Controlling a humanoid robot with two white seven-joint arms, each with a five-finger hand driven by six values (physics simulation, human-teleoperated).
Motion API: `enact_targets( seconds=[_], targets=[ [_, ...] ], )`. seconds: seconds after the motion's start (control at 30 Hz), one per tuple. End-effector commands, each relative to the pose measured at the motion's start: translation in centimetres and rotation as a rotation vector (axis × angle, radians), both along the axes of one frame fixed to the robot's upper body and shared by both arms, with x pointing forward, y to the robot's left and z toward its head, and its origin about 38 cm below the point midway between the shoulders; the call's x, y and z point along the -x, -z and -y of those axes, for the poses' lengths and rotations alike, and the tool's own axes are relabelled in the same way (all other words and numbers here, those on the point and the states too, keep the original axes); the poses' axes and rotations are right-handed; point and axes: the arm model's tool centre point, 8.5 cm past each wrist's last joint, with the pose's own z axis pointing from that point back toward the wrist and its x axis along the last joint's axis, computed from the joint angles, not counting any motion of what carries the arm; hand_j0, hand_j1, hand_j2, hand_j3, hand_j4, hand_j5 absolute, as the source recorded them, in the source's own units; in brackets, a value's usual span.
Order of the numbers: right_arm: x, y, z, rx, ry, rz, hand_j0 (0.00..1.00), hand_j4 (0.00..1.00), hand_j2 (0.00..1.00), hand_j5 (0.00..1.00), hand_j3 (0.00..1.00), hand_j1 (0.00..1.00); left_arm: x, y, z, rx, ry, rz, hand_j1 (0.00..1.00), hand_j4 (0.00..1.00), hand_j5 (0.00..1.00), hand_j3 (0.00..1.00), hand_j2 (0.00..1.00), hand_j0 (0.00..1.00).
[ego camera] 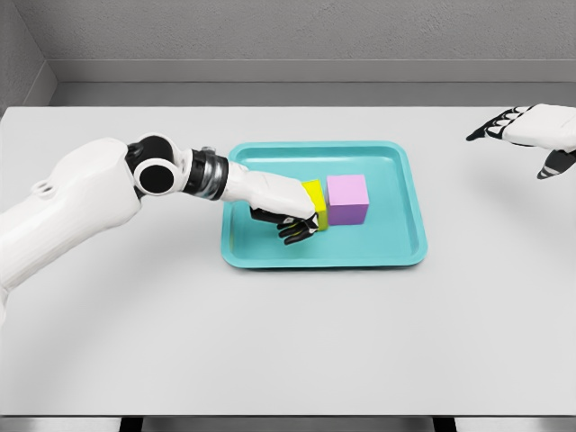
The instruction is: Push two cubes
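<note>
The left hand (281, 209) reaches into the teal tray (407, 162), its side set flat against the yellow cube (314, 203), dark fingers (295, 229) loosely curled below and closing on nothing; it leans on the cube, it does not grip it. That looks like a pusher's pose. The yellow cube sits touching the purple cube (347, 199) on its right, both near the tray's middle, so one shove from the left should drive the pair together toward the right wall. The contact is low and broad, probably to keep the cubes from twisting apart. The right hand (531, 130) hovers well off at the table's (288, 342) far right, fingers spread, empty, out of the way.
</note>
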Motion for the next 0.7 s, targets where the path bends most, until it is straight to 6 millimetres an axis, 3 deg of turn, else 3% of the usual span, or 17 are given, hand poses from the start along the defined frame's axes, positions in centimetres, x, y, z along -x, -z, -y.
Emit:
enact_targets(
  seconds=[0.0,0.67],
  targets=[
    [0.00,-0.07,0.07,-0.004,0.003,0.001,1.00,1.00,1.00,1.00,1.00,1.00,0.00,0.41,-0.20,-0.033,0.017,0.031,0.04,0.04,0.04,0.04,0.04,0.04],
    [0.00,-0.05,0.11,-0.004,0.005,0.000,1.00,1.00,1.00,1.00,1.00,1.00,-0.47,-0.55,-0.12,-0.023,0.012,0.050,0.04,0.04,0.04,0.04,0.04,0.04]
  ],
)
